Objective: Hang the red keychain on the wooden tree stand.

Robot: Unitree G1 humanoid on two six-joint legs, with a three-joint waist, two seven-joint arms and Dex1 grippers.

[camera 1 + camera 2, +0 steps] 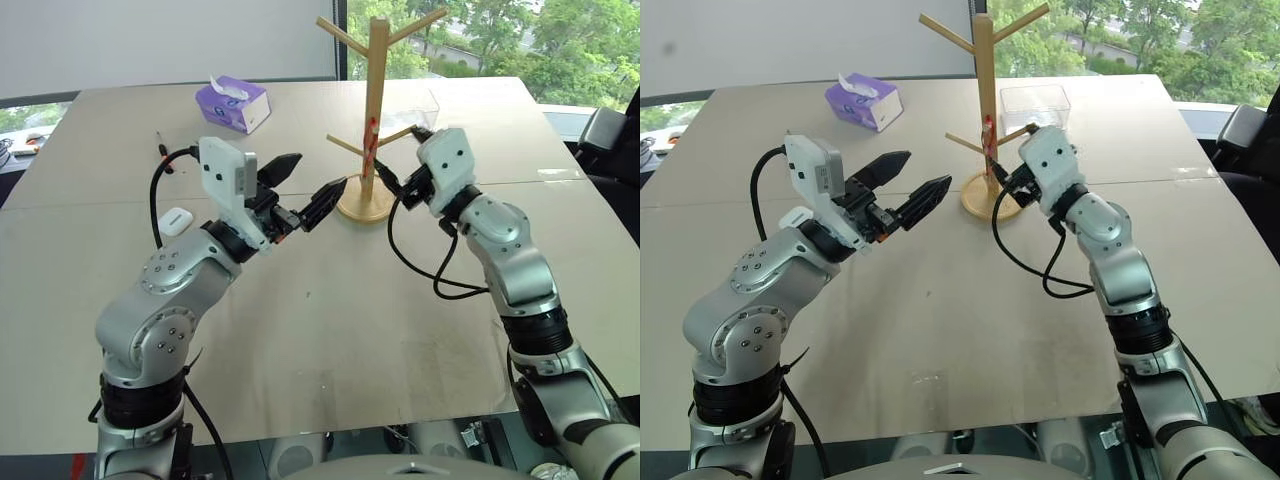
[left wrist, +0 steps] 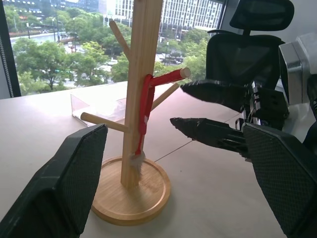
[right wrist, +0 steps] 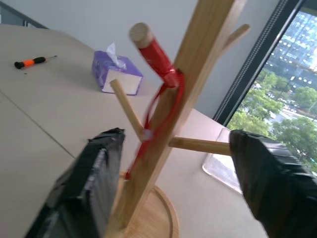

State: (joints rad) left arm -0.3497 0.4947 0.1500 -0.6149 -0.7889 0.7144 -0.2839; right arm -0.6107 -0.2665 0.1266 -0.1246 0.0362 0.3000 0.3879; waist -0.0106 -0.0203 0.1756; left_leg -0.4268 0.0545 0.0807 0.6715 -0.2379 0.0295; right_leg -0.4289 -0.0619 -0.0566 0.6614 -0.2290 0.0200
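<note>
The wooden tree stand (image 1: 376,95) rises from its round base at the middle back of the table. The red keychain (image 2: 144,101) has its loop over one upward peg and hangs down along the pole, with a small silvery piece at its lower end. My right gripper (image 1: 398,152) is open just right of the stand. Its fingers (image 3: 91,181) stand on either side of the pole and the strap, holding nothing. My left gripper (image 1: 322,170) is open and empty, left of the stand and pointing at it.
A purple tissue box (image 1: 233,103) lies at the back left, with a clear plastic box (image 1: 1035,100) behind the stand. An orange-and-black screwdriver (image 3: 30,62) and a small white device (image 1: 175,220) lie at the left. A black office chair (image 2: 252,44) stands beyond the table's right edge.
</note>
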